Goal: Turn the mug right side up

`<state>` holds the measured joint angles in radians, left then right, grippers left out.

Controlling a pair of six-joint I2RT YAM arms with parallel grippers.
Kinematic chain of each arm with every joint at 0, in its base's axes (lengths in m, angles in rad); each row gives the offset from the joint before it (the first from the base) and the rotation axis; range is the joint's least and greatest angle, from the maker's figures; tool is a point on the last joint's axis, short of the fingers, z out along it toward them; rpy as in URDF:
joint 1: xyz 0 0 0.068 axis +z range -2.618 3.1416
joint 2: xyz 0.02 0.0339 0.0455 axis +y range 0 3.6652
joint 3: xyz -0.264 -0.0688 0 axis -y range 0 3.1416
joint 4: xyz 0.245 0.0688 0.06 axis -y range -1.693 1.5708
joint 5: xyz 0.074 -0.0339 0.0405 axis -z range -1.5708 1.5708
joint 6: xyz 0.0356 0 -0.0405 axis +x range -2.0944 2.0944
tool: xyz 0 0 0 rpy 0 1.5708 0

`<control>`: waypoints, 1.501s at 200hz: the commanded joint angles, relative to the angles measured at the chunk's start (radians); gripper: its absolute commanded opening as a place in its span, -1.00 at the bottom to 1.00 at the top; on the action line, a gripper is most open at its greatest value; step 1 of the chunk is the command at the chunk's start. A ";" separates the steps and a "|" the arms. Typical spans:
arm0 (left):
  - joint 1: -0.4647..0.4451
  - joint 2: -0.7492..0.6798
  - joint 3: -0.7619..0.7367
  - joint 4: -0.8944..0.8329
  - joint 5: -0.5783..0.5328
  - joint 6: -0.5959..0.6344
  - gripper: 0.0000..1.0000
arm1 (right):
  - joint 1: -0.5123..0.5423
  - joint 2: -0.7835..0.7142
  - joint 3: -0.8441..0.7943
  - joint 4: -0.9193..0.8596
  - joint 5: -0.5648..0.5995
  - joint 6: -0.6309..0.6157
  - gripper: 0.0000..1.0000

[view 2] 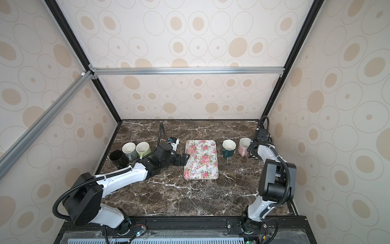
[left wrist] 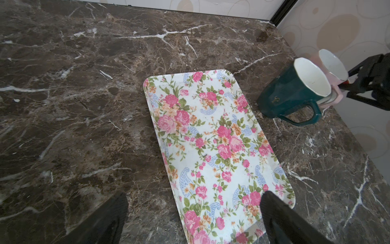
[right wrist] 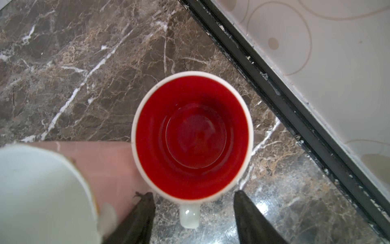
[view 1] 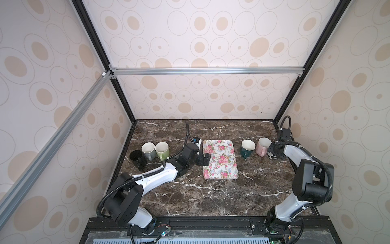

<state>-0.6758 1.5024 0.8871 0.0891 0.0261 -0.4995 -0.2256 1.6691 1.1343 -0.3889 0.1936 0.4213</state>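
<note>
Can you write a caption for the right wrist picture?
Right gripper open over an upright red-lined mug beside a pink mug.

Floral tray (view 1: 220, 160) on marble tabletop (view 1: 211, 196). Right: teal mug (view 1: 247, 149), pink mug (view 1: 262, 146) (both upright). Left: black mug (view 1: 137, 158), grey mug (view 1: 148, 150), green mug (view 1: 162, 150).

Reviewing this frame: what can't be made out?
- Red-lined mug: in both top views, mostly hidden behind the right arm.
- Pink mug: right wrist view, cut off by the frame edge, rim blurred.
- Lettering on the dark green mug: left wrist view, too small to read.
</note>
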 commanded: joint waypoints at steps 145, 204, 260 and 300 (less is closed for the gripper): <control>0.190 -0.384 -0.371 0.347 -0.566 0.276 0.97 | 0.274 -0.519 -0.288 0.274 -0.140 -0.113 0.97; 0.250 -0.468 -0.645 0.665 -0.679 0.487 0.97 | 0.304 -0.551 -0.587 0.641 0.052 -0.284 0.98; 0.345 -0.285 -0.711 0.889 -0.612 0.506 0.97 | 0.304 -0.359 -0.703 0.868 0.298 -0.267 1.00; 0.430 -0.138 -0.625 0.900 -0.485 0.532 0.97 | 0.303 -0.256 -0.661 0.962 0.300 -0.284 1.00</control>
<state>-0.3008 1.3128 0.1925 0.9264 -0.5587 -0.0082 0.0776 1.3716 0.4442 0.4545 0.4530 0.1646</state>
